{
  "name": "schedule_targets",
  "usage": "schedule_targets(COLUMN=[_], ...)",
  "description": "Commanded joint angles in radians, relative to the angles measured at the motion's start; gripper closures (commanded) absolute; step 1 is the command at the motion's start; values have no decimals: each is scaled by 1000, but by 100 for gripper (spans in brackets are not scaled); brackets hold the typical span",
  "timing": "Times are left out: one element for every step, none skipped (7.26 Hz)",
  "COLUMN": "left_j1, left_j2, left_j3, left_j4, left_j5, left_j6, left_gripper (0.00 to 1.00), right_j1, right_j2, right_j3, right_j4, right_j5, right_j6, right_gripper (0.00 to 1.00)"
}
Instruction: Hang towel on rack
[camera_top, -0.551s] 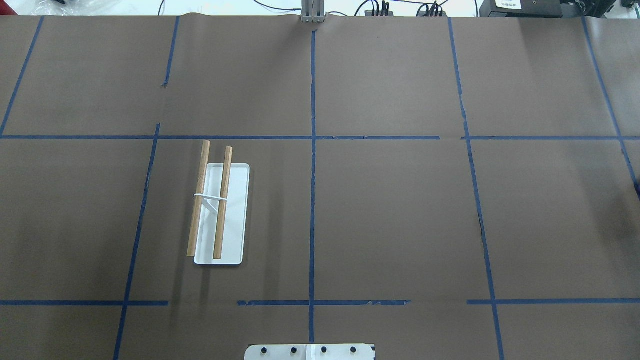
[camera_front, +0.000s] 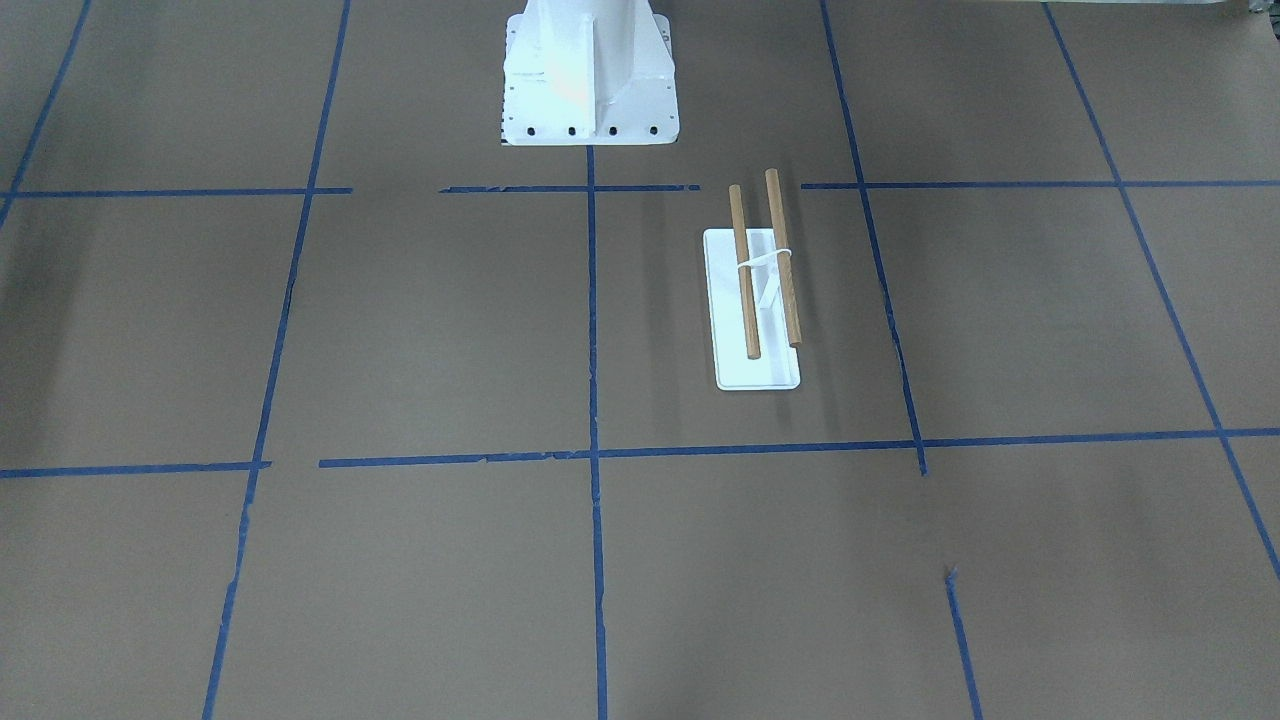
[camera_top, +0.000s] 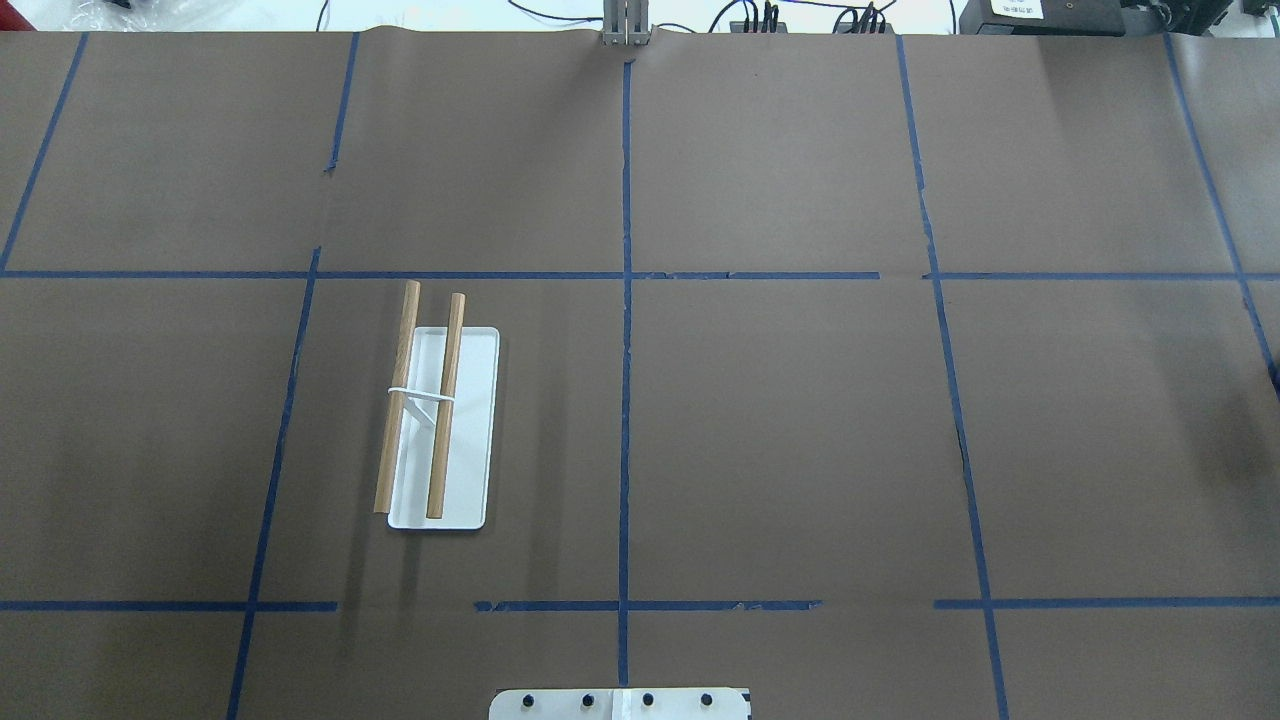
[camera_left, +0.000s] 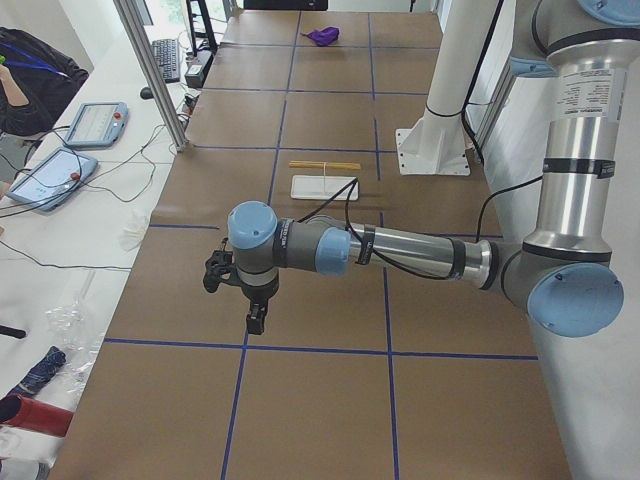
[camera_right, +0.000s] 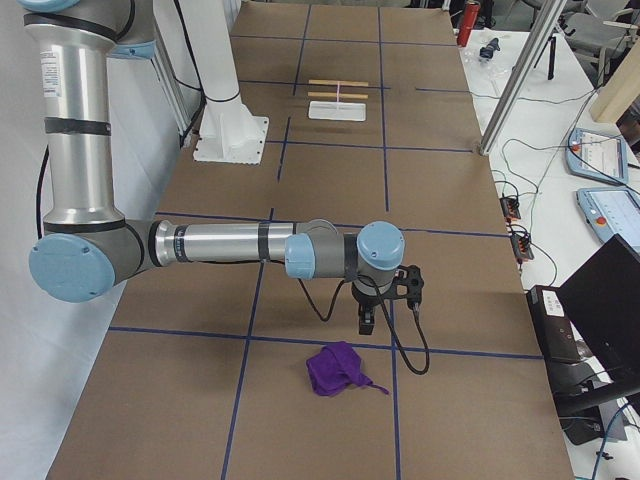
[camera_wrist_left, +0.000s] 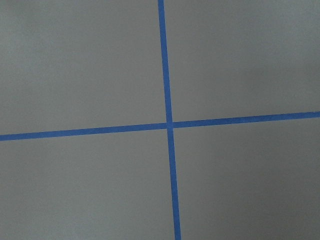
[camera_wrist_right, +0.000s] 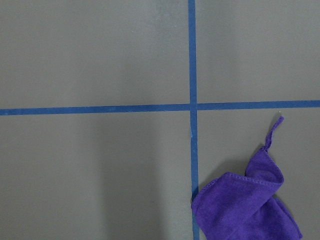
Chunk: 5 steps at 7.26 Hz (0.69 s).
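Note:
The rack (camera_top: 445, 400) stands on the robot's left half of the table: a white base, a white upright and two brown rods, nothing on them. It also shows in the front view (camera_front: 746, 290) and far off in both side views (camera_left: 323, 186) (camera_right: 338, 110). The purple towel (camera_right: 338, 370) lies crumpled on the table at the robot's far right end, at the lower right of the right wrist view (camera_wrist_right: 245, 210). My right gripper (camera_right: 367, 322) hangs well above the table beside the towel. My left gripper (camera_left: 254, 325) hangs over the far left end. I cannot tell whether either is open or shut.
The white robot pedestal (camera_front: 588, 80) stands at the table's middle near edge. Blue tape lines (camera_top: 625, 400) grid the brown table cover. Aluminium posts (camera_left: 150, 70) (camera_right: 515, 80), tablets (camera_left: 95, 122) and cables lie along the operators' side.

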<state>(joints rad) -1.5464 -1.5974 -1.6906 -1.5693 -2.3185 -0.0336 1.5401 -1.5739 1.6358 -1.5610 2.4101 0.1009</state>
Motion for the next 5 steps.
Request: schedule_targets(left_j1=[0, 0, 0, 0, -1], left_j2=[-6, -4, -4, -6, -6], left_j3=[-6, -21, -26, -29, -35], left_j4=[0, 5, 6, 6, 6], left_j5=[-2, -2, -2, -2, -2], left_j6=[-3, -5, -5, -5, -5], left_gripper=[0, 0, 0, 0, 0], right_j1=[-53, -81, -81, -81, -86], right_j2=[5, -9, -20, -64, -127], right_j3=[-14, -78, -94, -103, -105], right_j4=[44, 48, 121, 210, 299], right_j5=[-5, -15, -69, -132, -134], right_j6=[-1, -4, -26, -49, -65], right_gripper=[0, 0, 0, 0, 0])
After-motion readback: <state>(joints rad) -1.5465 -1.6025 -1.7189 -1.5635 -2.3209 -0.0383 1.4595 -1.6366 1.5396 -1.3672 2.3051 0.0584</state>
